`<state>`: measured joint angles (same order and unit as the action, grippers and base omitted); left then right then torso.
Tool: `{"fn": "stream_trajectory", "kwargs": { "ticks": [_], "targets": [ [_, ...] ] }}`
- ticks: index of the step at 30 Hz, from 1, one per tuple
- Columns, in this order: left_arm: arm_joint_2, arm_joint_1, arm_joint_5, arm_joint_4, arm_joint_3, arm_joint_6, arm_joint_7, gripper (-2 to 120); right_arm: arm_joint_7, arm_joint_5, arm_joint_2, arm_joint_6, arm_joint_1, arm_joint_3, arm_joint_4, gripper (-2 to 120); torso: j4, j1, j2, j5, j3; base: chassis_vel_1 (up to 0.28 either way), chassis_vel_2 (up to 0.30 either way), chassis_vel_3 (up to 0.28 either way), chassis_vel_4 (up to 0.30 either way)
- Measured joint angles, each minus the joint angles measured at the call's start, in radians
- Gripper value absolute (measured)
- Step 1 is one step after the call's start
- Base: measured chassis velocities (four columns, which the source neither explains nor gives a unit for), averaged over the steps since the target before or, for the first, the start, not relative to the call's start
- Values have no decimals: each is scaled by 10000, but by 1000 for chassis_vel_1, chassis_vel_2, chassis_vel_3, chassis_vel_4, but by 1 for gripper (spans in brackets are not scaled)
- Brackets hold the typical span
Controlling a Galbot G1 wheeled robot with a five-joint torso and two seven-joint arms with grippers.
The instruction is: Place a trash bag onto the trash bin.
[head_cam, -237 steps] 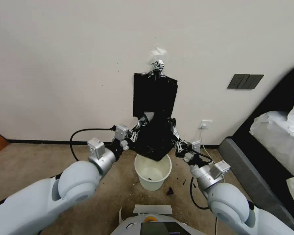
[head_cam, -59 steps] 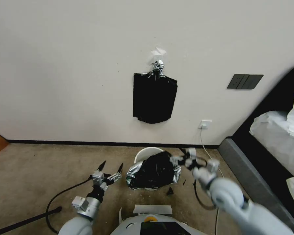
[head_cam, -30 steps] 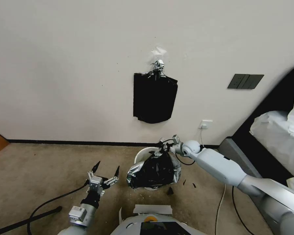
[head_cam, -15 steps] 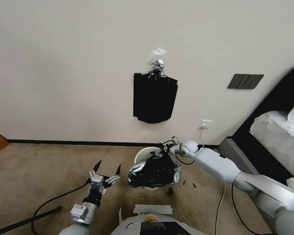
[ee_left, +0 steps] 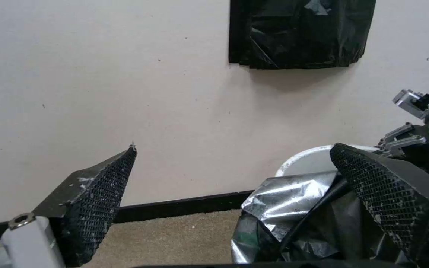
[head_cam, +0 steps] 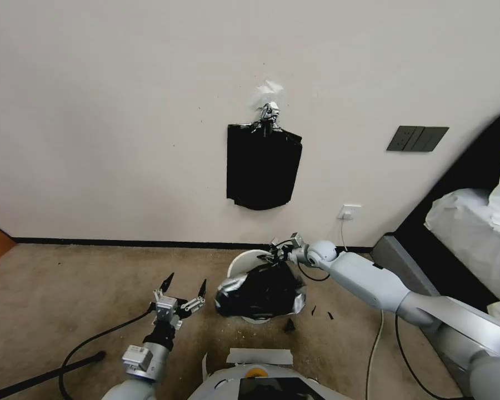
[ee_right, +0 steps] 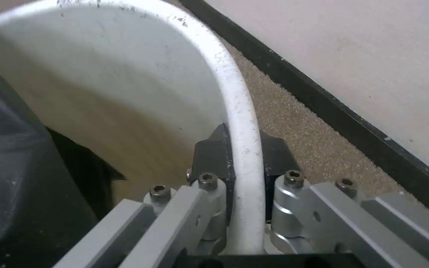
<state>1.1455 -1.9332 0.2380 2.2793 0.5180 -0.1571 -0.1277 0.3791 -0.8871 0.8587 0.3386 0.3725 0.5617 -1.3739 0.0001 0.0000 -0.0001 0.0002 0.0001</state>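
Bag [head_cam: 260,291] is draped over the bin's [head_cam: 244,262] near side only, far rim bare. Right gripper [head_cam: 276,256] fingers pinch that far rim; left gripper [head_cam: 184,289] waits beside the bin, fingers apart.

The brown carpet floor [head_cam: 66,289] carries the trash bin [head_cam: 243,263] near its wall edge, black scraps [head_cam: 289,325] just beside it, a black cable [head_cam: 94,339] and white paper [head_cam: 259,355] (nearest the robot).
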Motion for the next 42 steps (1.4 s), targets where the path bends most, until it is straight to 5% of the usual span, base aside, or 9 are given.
{"fn": "stream_trajectory", "kwargs": {
  "ticks": [4,7,11,13,19,25,42],
  "targets": [
    [-19,54,115,22,9,49,-35,100,-726,-764,-379,381,245,-307,-850,5,0,0,0,-2,0,0,0,0,0],
    [-45,159,382,61,76,196,-87,100,-2817,-2173,-1002,1187,1021,-1207,-2318,5,-2,0,0,-2,-1,0,0,0,0],
    [-47,223,489,62,79,252,-112,100,-4031,-2753,-1181,1455,1433,-1644,-2831,5,-4,0,0,-3,-1,0,0,0,0],
    [-37,349,576,58,23,324,-146,100,-6123,-3678,-1330,1571,2382,-2700,-3667,5,-2,0,0,-3,-1,0,0,0,0],
    [-51,526,777,59,-45,507,-196,100,-8976,-4523,-993,1299,4905,-5147,-5600,5,-2,0,1,1,-2,0,0,0,0],
    [-95,632,953,109,-26,622,-278,100,-10719,-4151,-267,558,6552,-6258,-6495,5,-1,-2,0,-2,-2,0,0,0,0],
    [-327,657,1339,241,295,787,-387,100,-11492,-2232,1919,-575,8777,-6555,-6722,5,-1,-1,0,-5,-1,0,0,0,0]
  ]
}}
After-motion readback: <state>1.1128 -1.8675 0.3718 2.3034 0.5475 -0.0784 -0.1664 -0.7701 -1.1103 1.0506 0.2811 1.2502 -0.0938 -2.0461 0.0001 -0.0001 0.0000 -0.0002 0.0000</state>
